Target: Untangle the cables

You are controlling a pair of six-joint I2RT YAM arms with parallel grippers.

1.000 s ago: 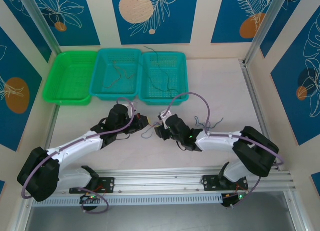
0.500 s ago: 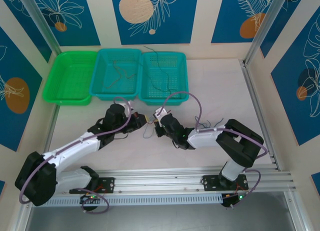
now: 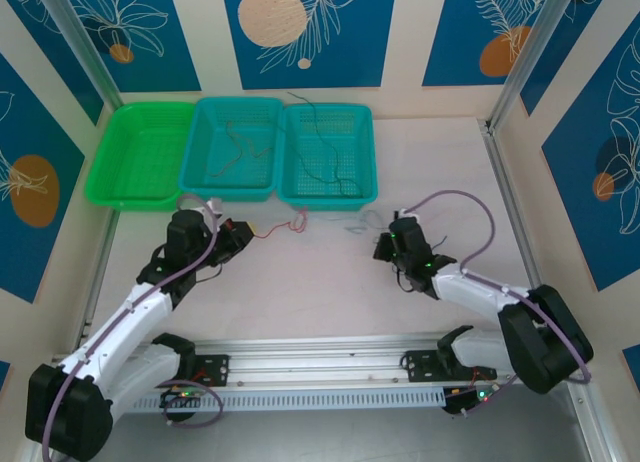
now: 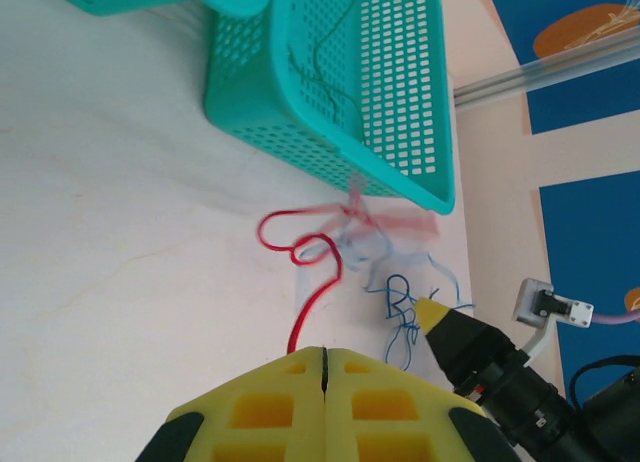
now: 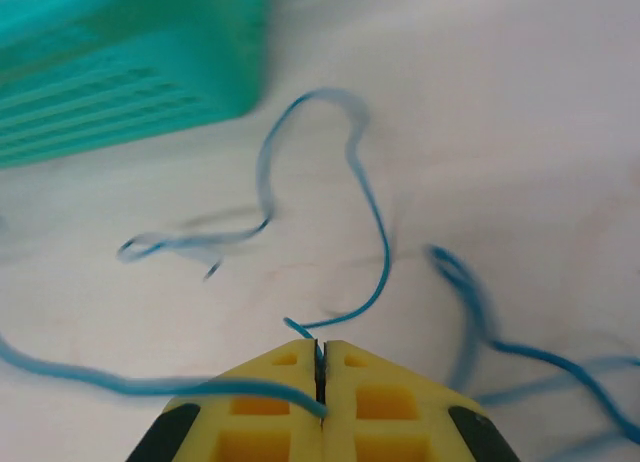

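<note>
Clamping a thin kinked red wire [image 4: 300, 250], the left tool [image 4: 323, 357] faces the right tool [image 5: 320, 360], pinched on a thin blue wire [image 5: 373, 232]; both wires lie on the pale surface [image 3: 300, 277] at 6 o'clock of the right-hand teal plastic basket [image 3: 330, 199]

I see a pale, faintly marbled counter [image 3: 300, 302] under soft, even light. The far wall [image 3: 308, 32] carries blue panels with white leaf outlines and orange discs, split by cream strips; the left wall [image 3: 30, 182] and right wall [image 3: 610, 162] match. Aluminium posts [image 3: 525, 52] slant up at the far corners.
</note>
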